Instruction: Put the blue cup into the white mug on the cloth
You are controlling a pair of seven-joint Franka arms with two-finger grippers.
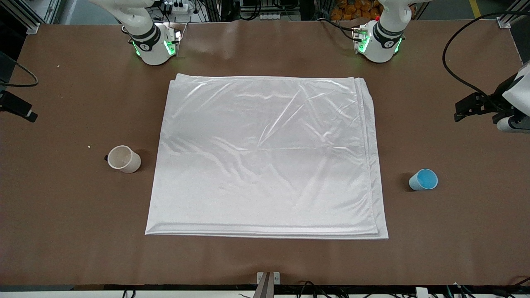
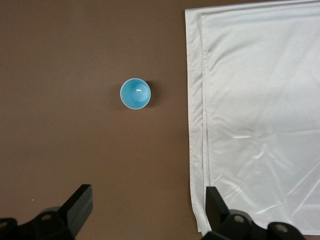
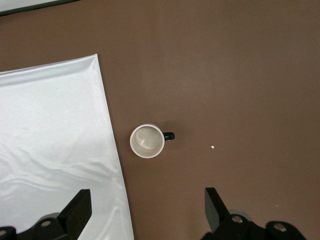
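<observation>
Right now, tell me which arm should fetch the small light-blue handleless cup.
Left. The light-blue handleless cup stands upright on the bare brown table toward the left arm's end, and the open left gripper hangs above that area. The right arm looks down on the cream mug.

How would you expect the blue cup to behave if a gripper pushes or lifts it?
The blue cup is small, tapered and handleless, so it probably weighs little and may tip or slide if nudged. Lifted, its smooth sloped wall might slip between fingers.
</observation>
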